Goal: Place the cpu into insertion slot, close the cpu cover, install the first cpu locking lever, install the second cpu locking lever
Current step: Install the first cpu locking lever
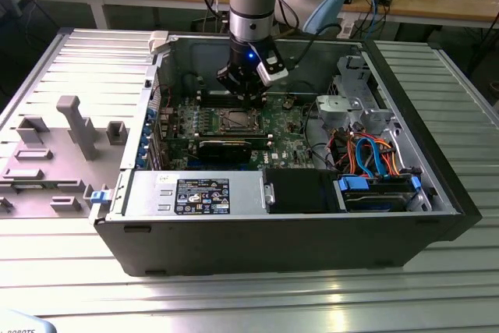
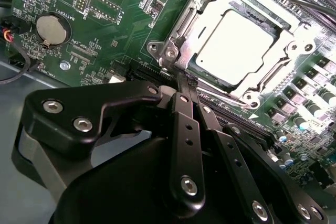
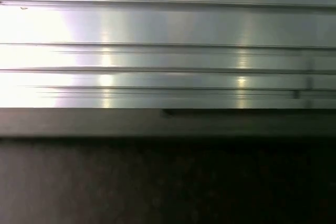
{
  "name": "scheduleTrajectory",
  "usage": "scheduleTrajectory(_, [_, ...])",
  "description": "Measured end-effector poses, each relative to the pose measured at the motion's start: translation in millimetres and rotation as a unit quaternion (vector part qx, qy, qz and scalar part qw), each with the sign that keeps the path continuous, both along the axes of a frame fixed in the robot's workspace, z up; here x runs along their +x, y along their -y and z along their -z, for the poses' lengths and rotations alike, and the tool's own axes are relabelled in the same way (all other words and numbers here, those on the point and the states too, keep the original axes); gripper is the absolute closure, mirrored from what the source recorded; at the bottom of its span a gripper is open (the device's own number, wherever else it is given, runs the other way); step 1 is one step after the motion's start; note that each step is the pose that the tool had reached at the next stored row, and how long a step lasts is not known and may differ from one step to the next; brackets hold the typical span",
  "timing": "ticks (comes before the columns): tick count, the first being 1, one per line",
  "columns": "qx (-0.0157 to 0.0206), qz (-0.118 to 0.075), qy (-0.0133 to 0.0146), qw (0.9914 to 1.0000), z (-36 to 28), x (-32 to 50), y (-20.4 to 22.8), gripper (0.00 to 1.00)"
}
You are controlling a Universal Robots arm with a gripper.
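The cpu (image 2: pixel 239 45) sits in the slot (image 2: pixel 173 51) with the cover (image 2: pixel 294 38) shut over its edges. The claw (image 2: pixel 185 80), pressed together, has its tips at the cover's near corner, inside the open case (image 1: pixel 421 216).

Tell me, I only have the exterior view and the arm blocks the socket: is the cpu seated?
Observer: Yes. In the second wrist view the cpu lies flat in the insertion slot.
Operator: And the cover?
Observer: The cpu cover is down over the chip's rim, and its window frames the silver top.
Operator: Where are the fingertips?
Observer: The gripper has its fingers together, with the tips at the socket's edge near one corner.
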State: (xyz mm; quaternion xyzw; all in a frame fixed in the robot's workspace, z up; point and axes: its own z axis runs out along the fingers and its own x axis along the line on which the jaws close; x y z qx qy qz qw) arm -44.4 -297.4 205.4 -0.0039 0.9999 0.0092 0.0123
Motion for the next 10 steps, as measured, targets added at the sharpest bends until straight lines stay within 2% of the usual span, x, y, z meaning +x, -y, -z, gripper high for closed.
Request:
scheduleTrajectory(1, [-0.0048, 0.000, -0.0004, 0.99999, -0.1, 0.2, 0.2, 0.89])
scheduleTrajectory(2, [-0.0054, 0.000, -0.0001, 0.99999, 3.6, 1.3, 0.1, 0.89])
scheduleTrajectory(3, [-0.0002, 0.000, -0.0001, 1.00000, 3.6, 1.1, 0.2, 0.89])
scheduleTrajectory(4, [-0.0001, 0.000, -0.0002, 1.00000, -8.4, 1.2, 0.2, 0.89])
scheduleTrajectory(8, [-0.0001, 0.000, -0.0002, 1.00000, -9.8, 1.2, 1.0, 0.89])
scheduleTrajectory(10, [-0.0001, 0.000, -0.0003, 1.00000, -9.8, 1.2, 3.6, 0.89])
